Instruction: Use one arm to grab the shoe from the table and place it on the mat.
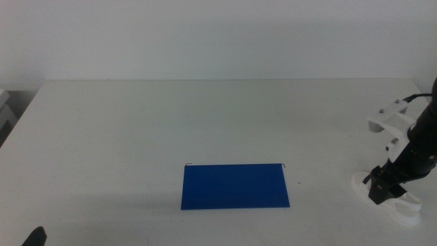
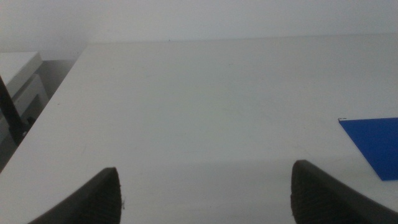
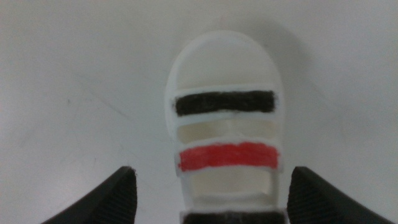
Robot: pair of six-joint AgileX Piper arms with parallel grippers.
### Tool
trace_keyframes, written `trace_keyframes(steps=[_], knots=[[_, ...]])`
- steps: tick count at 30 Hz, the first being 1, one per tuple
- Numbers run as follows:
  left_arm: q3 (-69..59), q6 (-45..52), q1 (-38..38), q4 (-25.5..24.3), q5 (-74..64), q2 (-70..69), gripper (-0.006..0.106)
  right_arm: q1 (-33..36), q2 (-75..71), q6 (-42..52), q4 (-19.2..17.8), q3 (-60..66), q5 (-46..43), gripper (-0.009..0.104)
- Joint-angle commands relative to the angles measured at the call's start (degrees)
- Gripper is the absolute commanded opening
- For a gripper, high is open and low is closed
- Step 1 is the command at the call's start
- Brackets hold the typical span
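White shoe (image 3: 225, 149) between spread right gripper (image 3: 208, 193) jaws (left gripper (image 2: 205, 196) likewise spread, waiting).

A lab-like test bench: bare white table (image 1: 171, 130) against a plain white wall (image 1: 218, 34) (nothing homely about it).

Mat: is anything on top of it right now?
No. The blue mat lies bare. The shoe sits on the table off to its right, under the open right hand; what's beneath the mat is covered.
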State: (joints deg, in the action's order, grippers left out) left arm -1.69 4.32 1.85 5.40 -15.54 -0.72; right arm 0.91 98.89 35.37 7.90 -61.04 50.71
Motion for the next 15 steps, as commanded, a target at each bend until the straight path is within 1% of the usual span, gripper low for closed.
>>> trace_keyframes(steps=[1, 5, 8, 12, 15], knots=[[-0.4, -0.23, 0.27, 0.43, 4.59, -0.81, 0.094, 0.05, -1.47, 0.91, -0.46, -1.64, -0.6, 0.062], [-0.4, -0.23, 0.27, 0.43, 4.59, -0.81, 0.094, 0.05, -0.35, 0.91, -2.05, -1.64, -0.6, 0.061], [-0.4, -0.23, 0.27, 0.43, 4.59, -0.81, 0.094, 0.05, 0.17, 0.91, -2.66, -1.64, 0.04, 0.057], [-0.4, -0.23, 0.27, 0.43, 4.59, -0.81, 0.094, 0.05, 0.79, 0.91, -2.66, -1.59, 0.28, 0.045], [-0.4, -0.23, 0.27, 0.43, 4.59, -0.81, 0.094, 0.05, 0.79, 0.63, -2.66, -1.6, 0.45, 0.033]])
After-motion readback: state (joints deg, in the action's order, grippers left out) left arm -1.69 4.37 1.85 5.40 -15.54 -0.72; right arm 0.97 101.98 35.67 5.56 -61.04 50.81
